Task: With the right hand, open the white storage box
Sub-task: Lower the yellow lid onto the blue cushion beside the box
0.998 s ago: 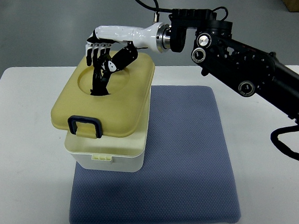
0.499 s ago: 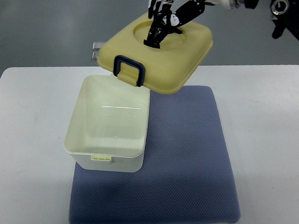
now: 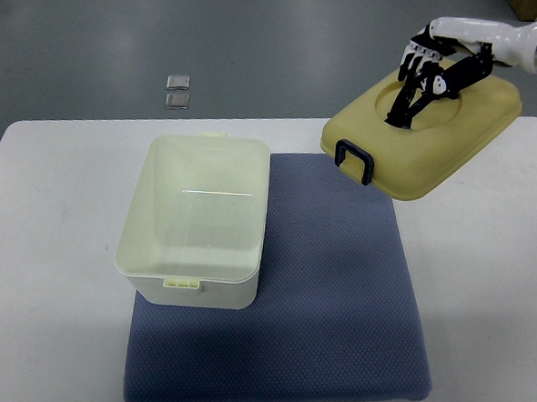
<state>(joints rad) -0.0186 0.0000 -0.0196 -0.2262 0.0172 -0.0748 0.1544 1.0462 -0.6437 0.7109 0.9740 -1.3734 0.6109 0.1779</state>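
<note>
1 white storage box (image 3: 194, 222), lidless, on left part of blue mat | 1 lid (image 3: 423, 133) aloft over right rear corner | right hand (image 3: 432, 65) fingers curled gripping lid's recess, wrist extended leftward

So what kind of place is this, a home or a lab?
Probably a lab or test room: a bare white table on a grey floor, a blue mat as the work surface, and one box.

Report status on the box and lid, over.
Right hand shut on yellow lid, held over the table's right side. Left hand not in view. White storage box open, empty, on the blue mat. Nothing in the way.
</note>
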